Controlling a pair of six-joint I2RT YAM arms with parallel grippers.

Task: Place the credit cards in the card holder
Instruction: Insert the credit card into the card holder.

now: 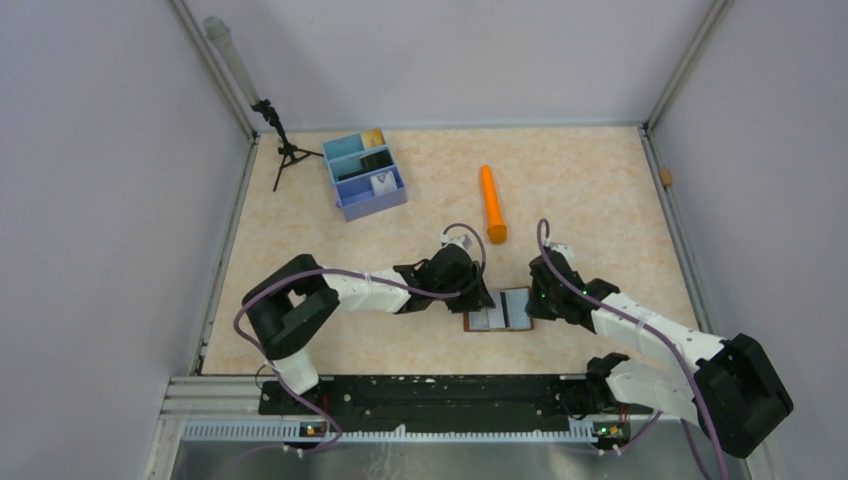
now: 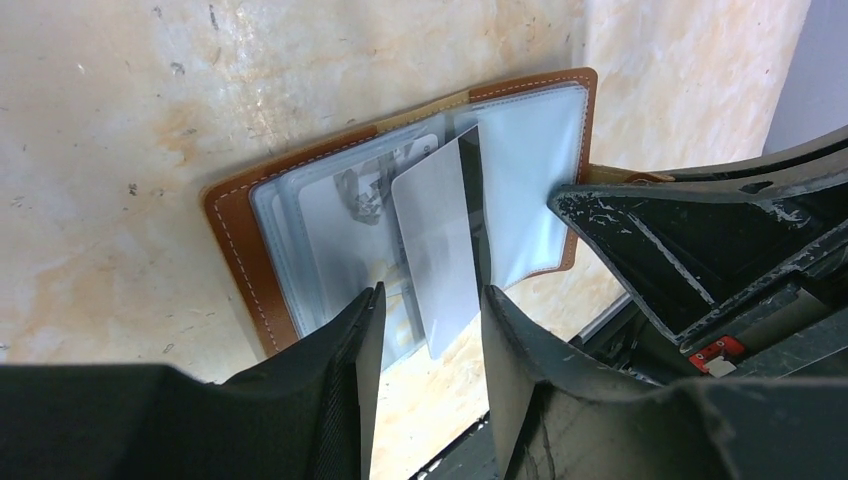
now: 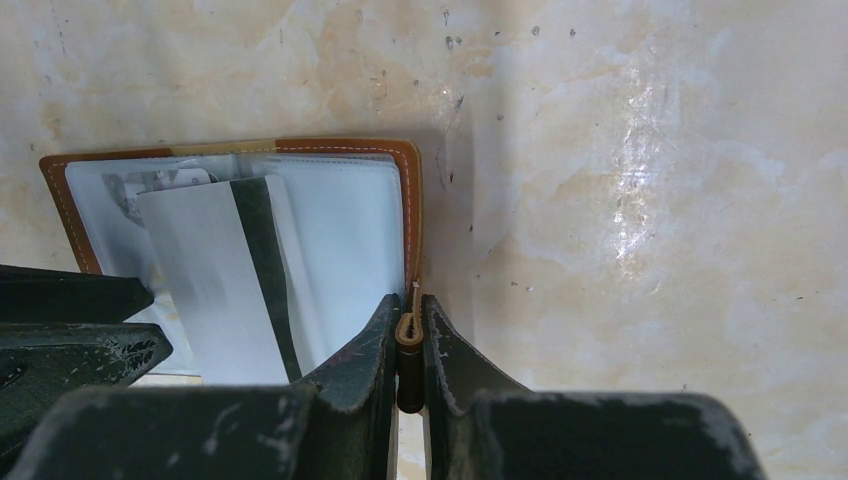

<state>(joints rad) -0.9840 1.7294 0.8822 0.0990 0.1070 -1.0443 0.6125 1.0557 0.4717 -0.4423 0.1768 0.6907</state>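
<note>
Nearest the arm bases, the brown leather card holder [image 1: 499,310] lay open and flat on the marbled table [image 1: 600,200], its clear plastic sleeves facing up. It sat between the two grippers.

The left gripper [image 2: 432,292] hovered over the holder's near edge with its fingers [image 2: 365,330] parted, one on each side of a white card [image 2: 440,240]. The card had a dark stripe along its length. A gap showed between the card and the left-hand finger. On the other side I could not tell whether the finger touched the card's edge. The card lay slanted across the sleeves beside the spine, with its near end sticking out past the holder's edge. Whether its far end sat inside a sleeve could not be told.

The right gripper [image 3: 410,300] was pinched closed on the holder's snap tab [image 3: 408,345] at the holder's right edge, the tab sandwiched between its fingers.

Farther out, an orange cylinder [image 1: 491,200] lay on the table, well apart from the holder. Beyond it to the left stood a blue three-compartment tray [image 1: 345,205]. It held a tan-gold card [image 1: 374,137] in the far compartment, a black card [image 1: 376,160] in the middle and a white printed card [image 1: 383,184] in the near one. A small black tripod [image 1: 285,150] stood at the far left corner.
</note>
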